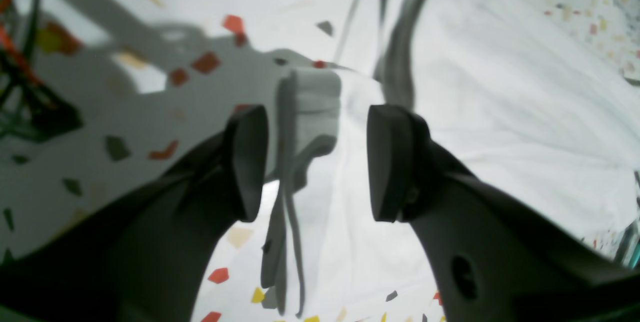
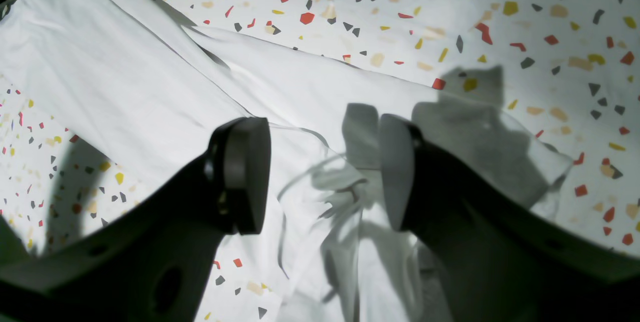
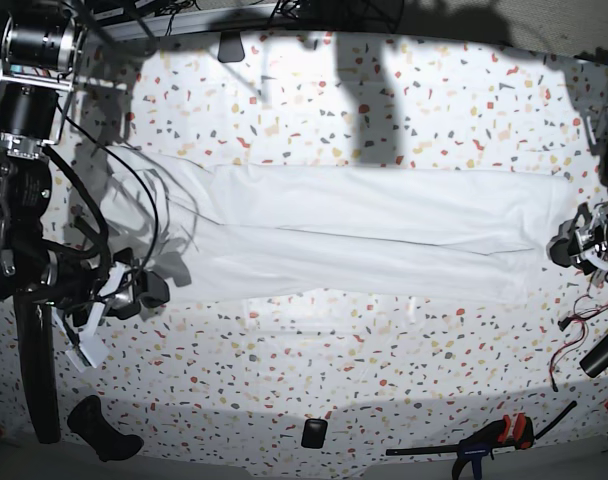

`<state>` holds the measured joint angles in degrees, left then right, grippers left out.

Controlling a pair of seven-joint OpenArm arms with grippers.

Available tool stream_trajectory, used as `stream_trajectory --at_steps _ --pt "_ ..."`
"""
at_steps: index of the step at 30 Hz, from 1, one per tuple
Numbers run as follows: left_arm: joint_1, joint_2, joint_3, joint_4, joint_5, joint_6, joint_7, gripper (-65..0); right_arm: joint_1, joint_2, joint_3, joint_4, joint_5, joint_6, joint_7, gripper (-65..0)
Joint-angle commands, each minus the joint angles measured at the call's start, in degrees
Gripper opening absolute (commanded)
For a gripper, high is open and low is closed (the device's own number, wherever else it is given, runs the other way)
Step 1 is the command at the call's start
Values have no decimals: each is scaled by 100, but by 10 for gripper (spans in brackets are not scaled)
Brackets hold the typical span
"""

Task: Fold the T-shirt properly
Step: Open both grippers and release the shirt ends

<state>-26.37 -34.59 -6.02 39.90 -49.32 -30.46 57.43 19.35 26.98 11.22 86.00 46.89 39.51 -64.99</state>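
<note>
Currently the T-shirt (image 3: 364, 235) lies as a long band across the speckled table (image 3: 314, 400). Left gripper (image 1: 316, 162) and right gripper (image 2: 325, 174) both have jaws apart above opposite ends of the cloth, gripping nothing.

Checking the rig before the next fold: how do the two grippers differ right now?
The left gripper hovers at the T-shirt's smooth edge, with speckled table beside it; the right gripper hangs over rumpled, bunched cloth. In the base view they sit at opposite ends of the shirt. Both are open, gripping nothing.
</note>
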Motion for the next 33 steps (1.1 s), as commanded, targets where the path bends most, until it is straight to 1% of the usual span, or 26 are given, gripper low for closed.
stream_trajectory --at_steps 1,2,4,13,22,28,31,33 --pt "-142 -144 -37 111 -66 -46 -66 -323 142 94 39 101 118 49 114 -310" --pt "-142 -144 -37 111 -66 -50 -63 -292 142 94 39 101 118 49 114 -310" --pt "-140 -146 -37 111 -66 -116 -48 -190 142 94 39 101 118 49 114 -310" --pt "-129 -149 -37 111 -354 -131 -46 -195 142 92 39 101 136 49 114 -310" --pt "-129 -146 -37 111 -367 -131 -39 -195 142 92 39 101 136 49 114 -310" --pt "-129 -146 -37 111 190 -131 -214 -195 142 92 39 101 136 49 114 -310" --pt "-133 -146 -37 111 192 -140 -326 -195 144 94 39 101 136 49 114 -310" --pt "-140 -146 -37 111 192 -319 -328 -195 142 94 39 101 136 49 114 -310"
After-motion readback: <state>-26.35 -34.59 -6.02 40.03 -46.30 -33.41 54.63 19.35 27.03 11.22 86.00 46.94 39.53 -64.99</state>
